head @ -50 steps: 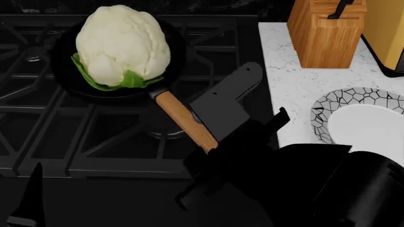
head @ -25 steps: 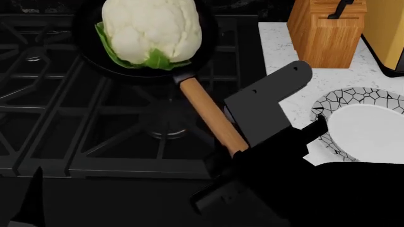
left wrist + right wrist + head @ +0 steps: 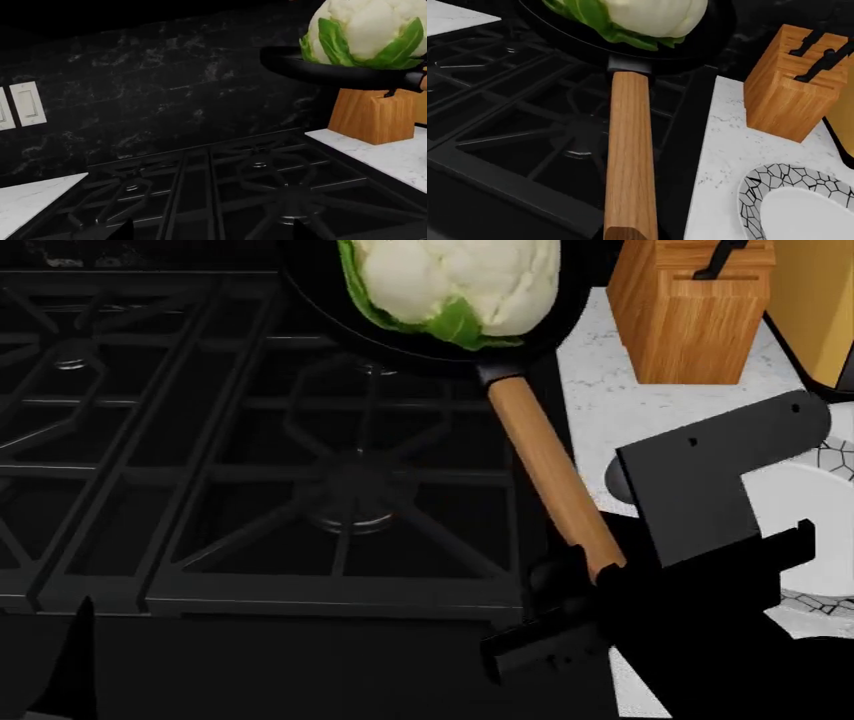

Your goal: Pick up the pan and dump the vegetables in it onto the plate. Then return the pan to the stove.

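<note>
Black marble wall (image 3: 167,85) stands behind the stove (image 3: 200,470), and a white switch (image 3: 28,103) sits on that wall. Beside the stove is a white speckled bench (image 3: 727,165). On the bench stands a wooden knife block (image 3: 687,305), and nearer the robot lies the plate (image 3: 790,205), white with black crack lines on its rim. The pan (image 3: 400,335) is up in the air, not on the grates; the left wrist view shows it high above the burners, in front of the knife block. It hangs over the right side of the stove, close to the edge of the bench. The cauliflower (image 3: 461,280) sits in the pan, white on top with green leaves below, and it fills most of the pan. The long wooden handle (image 3: 550,475) points back toward the robot. The right gripper (image 3: 594,590) has its jaws clamped on the end of that handle. The left gripper (image 3: 60,670) shows only as a dark tip low over the stove front, and I cannot tell if its jaws are apart or together.
</note>
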Robot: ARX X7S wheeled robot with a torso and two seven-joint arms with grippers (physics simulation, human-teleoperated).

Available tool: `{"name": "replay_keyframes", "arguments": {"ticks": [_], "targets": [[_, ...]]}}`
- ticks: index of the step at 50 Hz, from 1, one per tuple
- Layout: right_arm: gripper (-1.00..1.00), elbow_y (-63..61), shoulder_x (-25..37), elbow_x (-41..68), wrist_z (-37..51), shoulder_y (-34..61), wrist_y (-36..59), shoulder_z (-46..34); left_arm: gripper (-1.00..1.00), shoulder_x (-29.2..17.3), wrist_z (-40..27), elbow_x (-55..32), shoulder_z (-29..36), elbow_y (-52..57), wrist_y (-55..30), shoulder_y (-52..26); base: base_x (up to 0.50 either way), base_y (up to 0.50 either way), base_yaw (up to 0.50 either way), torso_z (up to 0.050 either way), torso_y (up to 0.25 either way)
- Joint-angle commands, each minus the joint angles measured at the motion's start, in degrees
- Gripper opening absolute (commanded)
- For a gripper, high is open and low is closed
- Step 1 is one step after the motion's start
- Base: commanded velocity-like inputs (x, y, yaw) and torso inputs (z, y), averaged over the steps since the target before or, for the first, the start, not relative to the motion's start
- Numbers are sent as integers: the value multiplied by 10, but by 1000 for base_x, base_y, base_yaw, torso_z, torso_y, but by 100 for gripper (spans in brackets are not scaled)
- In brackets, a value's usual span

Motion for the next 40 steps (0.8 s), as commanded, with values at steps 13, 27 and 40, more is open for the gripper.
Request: {"name": "replay_keyframes", "arguments": {"ticks": [13, 27, 40], "targets": [[-100, -20, 62, -106, 20, -133, -150, 162, 100, 4, 20, -1, 10, -6, 12, -7, 0, 2, 0, 2, 6], [-100, 76, 13, -126, -34, -82, -139, 144, 100, 3, 10, -3, 28, 3, -4, -22, 0, 1, 0, 1, 6], [-100, 182, -57, -155, -87, -12, -115, 108, 100, -1, 6, -11, 44, 10, -15, -38, 0, 0, 1, 2, 6]]}}
